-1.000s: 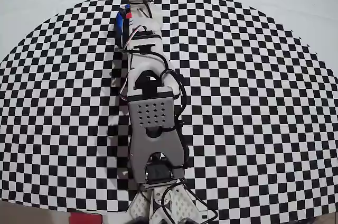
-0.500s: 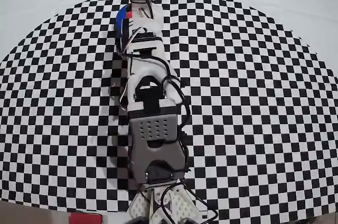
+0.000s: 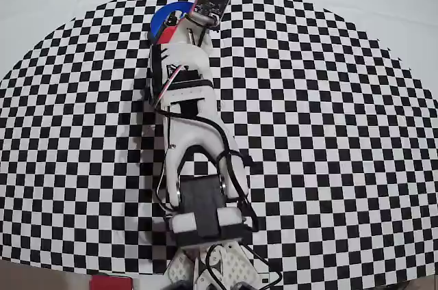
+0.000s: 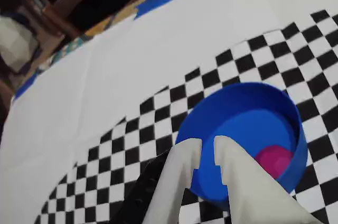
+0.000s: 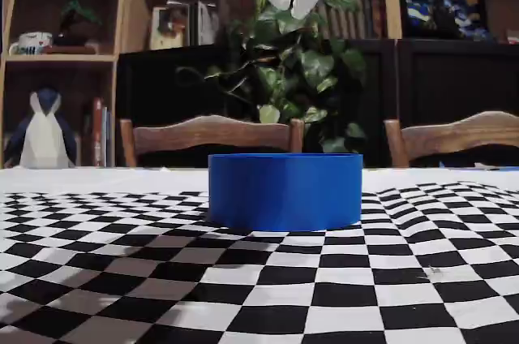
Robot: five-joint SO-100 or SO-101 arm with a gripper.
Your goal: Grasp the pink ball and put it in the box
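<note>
Pink ball (image 4: 274,159) inside box (image 4: 237,113); gripper (image 4: 207,147) empty above.

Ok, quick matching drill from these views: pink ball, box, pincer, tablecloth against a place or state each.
Things:
1. pink ball
2. box
3. pincer
4. tablecloth

States:
A. black-and-white checkered
B. empty, raised above the tub
C. lying inside the tub
D. blue, round, standing on the checkers

Pairs: 1-C, 2-D, 3-B, 4-A
</note>
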